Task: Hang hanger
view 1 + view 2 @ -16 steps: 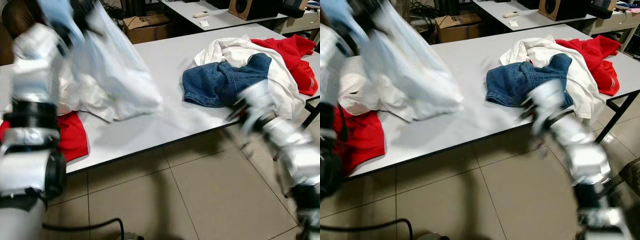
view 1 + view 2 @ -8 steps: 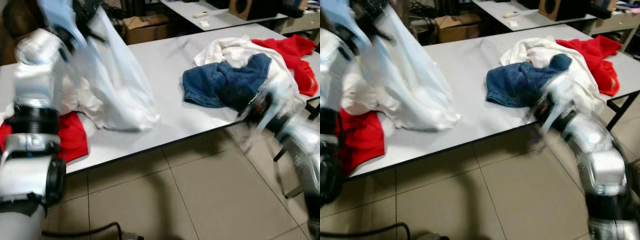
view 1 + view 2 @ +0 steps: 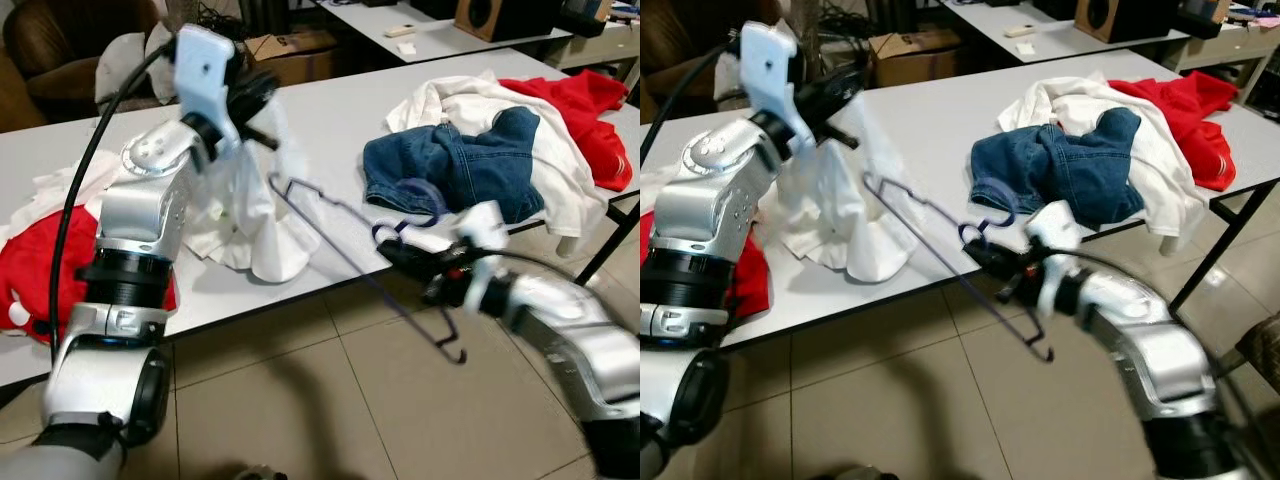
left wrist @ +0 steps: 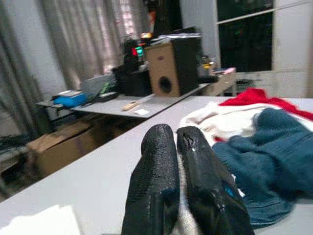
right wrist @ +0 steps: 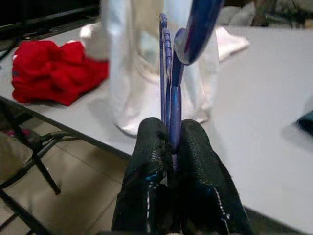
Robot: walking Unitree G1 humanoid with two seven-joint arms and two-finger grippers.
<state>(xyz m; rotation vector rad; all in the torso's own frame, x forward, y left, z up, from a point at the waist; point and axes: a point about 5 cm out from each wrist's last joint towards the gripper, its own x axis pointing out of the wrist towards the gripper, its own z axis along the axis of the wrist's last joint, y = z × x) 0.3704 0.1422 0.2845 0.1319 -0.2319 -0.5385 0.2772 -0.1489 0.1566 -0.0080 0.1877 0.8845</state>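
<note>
A white garment (image 3: 240, 200) hangs bunched from my left gripper (image 3: 255, 95), which is raised over the left part of the grey table (image 3: 330, 110). In the left wrist view that gripper (image 4: 176, 134) is shut on a fold of the white cloth. A thin blue wire hanger (image 3: 330, 240) slants from the garment's lower edge out past the table's front edge, hook (image 3: 455, 350) upward. My right gripper (image 3: 400, 255) is shut on the hanger near its neck. The right wrist view has the fingers (image 5: 151, 147) pinching the blue wire (image 5: 168, 98).
Blue jeans (image 3: 450, 165), a white cloth (image 3: 560, 150) and a red garment (image 3: 590, 110) are piled on the table's right end. Another red garment (image 3: 40, 240) lies at the left. A cardboard box (image 3: 290, 50) and a second table (image 3: 440, 35) stand behind. Tiled floor lies in front.
My right arm has swung left along the table's front edge and now carries the hanger toward the white garment. The left arm has come down, and the garment hangs more bunched.
</note>
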